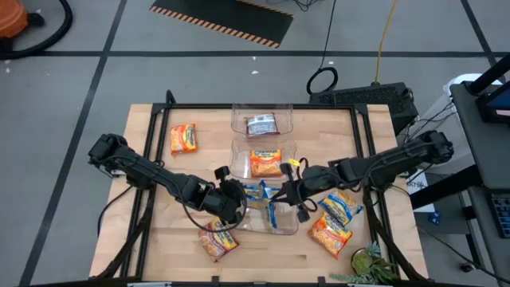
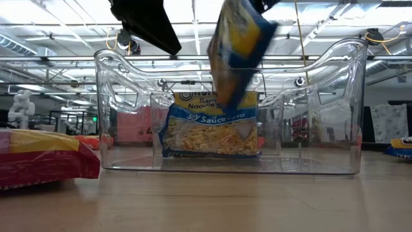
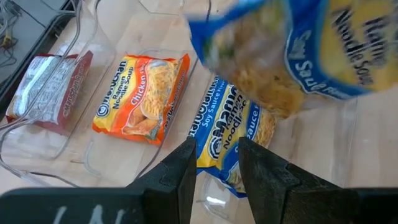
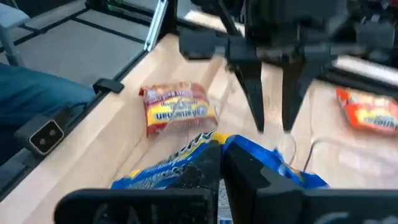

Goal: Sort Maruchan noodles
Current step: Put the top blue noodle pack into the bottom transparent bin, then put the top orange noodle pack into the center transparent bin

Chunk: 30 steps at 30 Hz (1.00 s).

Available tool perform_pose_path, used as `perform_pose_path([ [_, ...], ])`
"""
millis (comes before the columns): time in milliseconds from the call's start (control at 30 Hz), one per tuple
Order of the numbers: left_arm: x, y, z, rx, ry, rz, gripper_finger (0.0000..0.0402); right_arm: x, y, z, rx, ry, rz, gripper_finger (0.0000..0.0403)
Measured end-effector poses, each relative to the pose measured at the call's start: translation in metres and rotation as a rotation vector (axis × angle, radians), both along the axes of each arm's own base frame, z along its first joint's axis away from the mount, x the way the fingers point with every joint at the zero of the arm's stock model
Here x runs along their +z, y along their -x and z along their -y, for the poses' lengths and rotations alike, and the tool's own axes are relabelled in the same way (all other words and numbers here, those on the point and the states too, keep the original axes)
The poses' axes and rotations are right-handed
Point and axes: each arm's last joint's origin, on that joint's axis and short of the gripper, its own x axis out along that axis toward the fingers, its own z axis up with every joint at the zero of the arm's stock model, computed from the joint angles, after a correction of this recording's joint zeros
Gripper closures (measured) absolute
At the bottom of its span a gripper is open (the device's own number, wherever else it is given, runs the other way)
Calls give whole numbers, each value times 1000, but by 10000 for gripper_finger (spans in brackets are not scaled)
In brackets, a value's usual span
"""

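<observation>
We saw right claw (image 1: 276, 194) clenched on blue-and-yellow packet (image 2: 237, 48), hanging tilted above nearest clear bin (image 2: 335, 96). Second blue-and-yellow packet (image 2: 209, 125) already lay inside that bin. Left claw (image 1: 239, 194) hovered just beside bin, fingers (image 3: 180, 171) parted, grasping nothing. We noted orange packet (image 1: 266, 162) in middle bin (image 1: 237, 148), reddish-brown packet (image 1: 261, 125) in far bin (image 1: 237, 121). Loose on tabletop (image 1: 151, 159): one orange at far left (image 1: 184, 139), one near front left (image 1: 217, 241), two more packets (image 1: 335, 222) at right.
</observation>
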Motion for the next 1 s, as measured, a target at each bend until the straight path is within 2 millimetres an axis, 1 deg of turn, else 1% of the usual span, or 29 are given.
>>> perform_pose_path([
  [133,0,0,1,-3,-1,-1,277,-5,2,4,-39,-4,-60,363],
  [300,-1,2,0,8,1,-16,277,-8,3,8,-135,61,-85,323],
  [400,-2,3,0,14,2,-24,277,-6,7,10,-167,89,-92,302],
  [533,-3,5,-1,16,-7,-46,277,1,14,14,-222,119,-77,282],
  [767,-9,14,-6,60,-31,-149,277,21,30,19,-263,97,-5,276],
  [867,-12,22,-12,137,-44,-209,277,29,37,20,-277,60,21,278],
  [1000,-15,33,-23,276,-47,-288,277,32,42,21,-288,37,16,279],
])
